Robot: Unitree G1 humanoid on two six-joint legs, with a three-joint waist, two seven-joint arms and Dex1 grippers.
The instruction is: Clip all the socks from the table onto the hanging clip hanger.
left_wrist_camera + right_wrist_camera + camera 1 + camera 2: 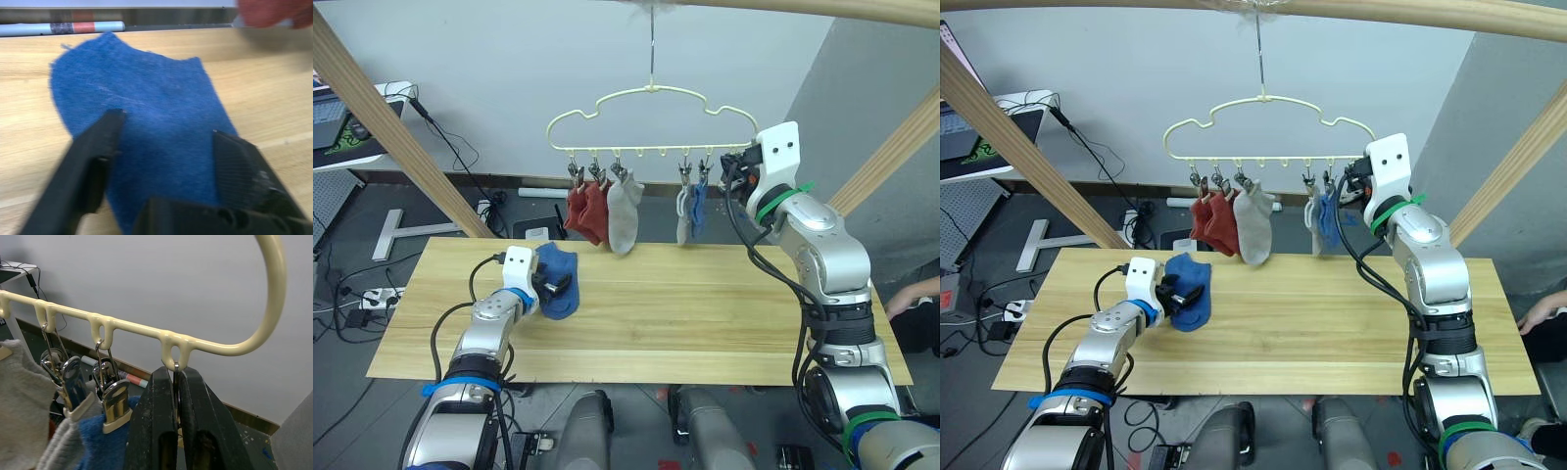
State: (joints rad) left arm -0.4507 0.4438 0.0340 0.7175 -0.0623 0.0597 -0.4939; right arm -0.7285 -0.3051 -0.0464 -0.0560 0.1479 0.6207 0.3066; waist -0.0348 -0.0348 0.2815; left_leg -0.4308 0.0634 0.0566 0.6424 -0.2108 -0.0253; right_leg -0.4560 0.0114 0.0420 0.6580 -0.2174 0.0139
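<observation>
1. Our left tool (558, 284) sits open over the last blue sock (558, 279), its fingers (90, 156) straddling the fabric on the desk (705, 313).
2. Our right tool (177, 431) is closed on the end clip (175, 374) of the clip hanger (646, 108).
3. Five socks hang already; next we judge the left must pinch this sock and lift it to that clip.

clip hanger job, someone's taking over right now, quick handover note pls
Left gripper: open, fingers astride the last blue sock lying on the table, not yet gripped.
Right gripper: shut on the end clip of the clip hanger.
Done: five socks hang, two rust-red, two grey, one blue.
Left: lift the blue sock and clip it at the end clip.
</observation>
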